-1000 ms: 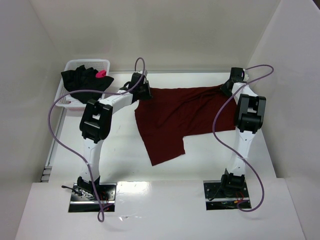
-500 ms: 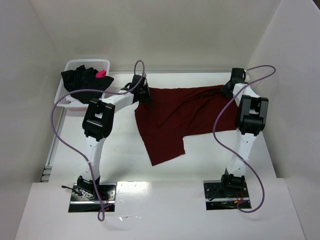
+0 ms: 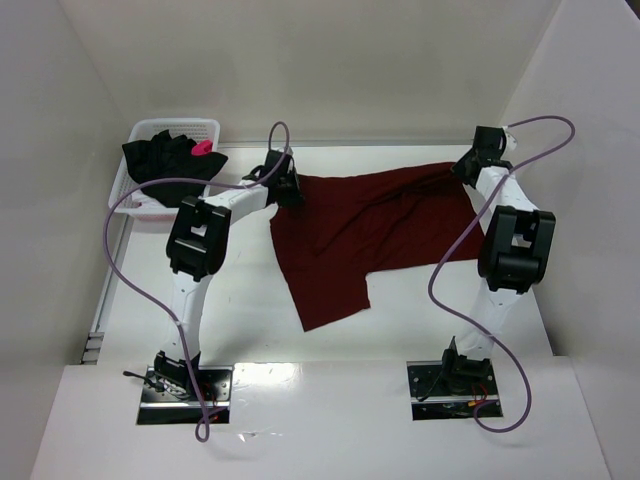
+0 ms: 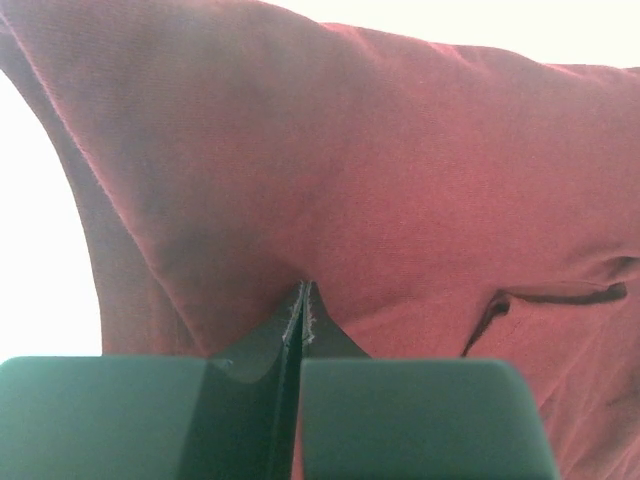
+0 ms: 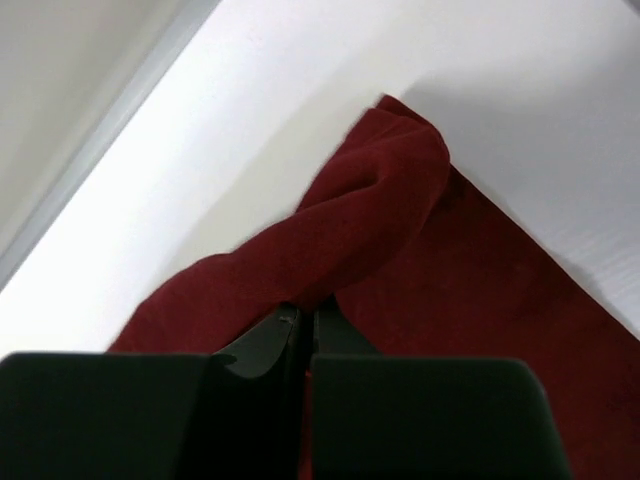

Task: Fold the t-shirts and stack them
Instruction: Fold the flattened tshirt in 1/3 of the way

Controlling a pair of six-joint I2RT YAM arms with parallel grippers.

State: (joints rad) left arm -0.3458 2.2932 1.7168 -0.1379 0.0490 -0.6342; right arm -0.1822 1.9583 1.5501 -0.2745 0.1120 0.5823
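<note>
Currently gripping the maroon t-shirt (image 3: 370, 225) at its two far corners, one corner per pincer. With the left pincer (image 3: 288, 190): clenched on a small ridge of cloth, jaws pressed flat together and fabric pinched right at the tips, plain in the left wrist view. With the right pincer (image 3: 468, 168): likewise clenched, biting a rolled, bunched edge of the same shirt, which humps up just ahead of the tips. Between the two pincers: holding the far hem drawn across, rumpled close to the right one. Nearer the arm bases than either pincer: leaving the rest of the shirt spread over the white surface (image 3: 240, 300), with one flap running down below the left pincer and ending in a blunt corner. Out to the left of the left pincer, well apart from it: white mesh basket (image 3: 205, 125), with the black t-shirt (image 3: 165, 162) crumpled inside and draped over the rim, pink mark (image 3: 202, 147) uppermost. Beyond the right pincer: a strip of white surface, then the pale wall (image 5: 60, 80).
</note>
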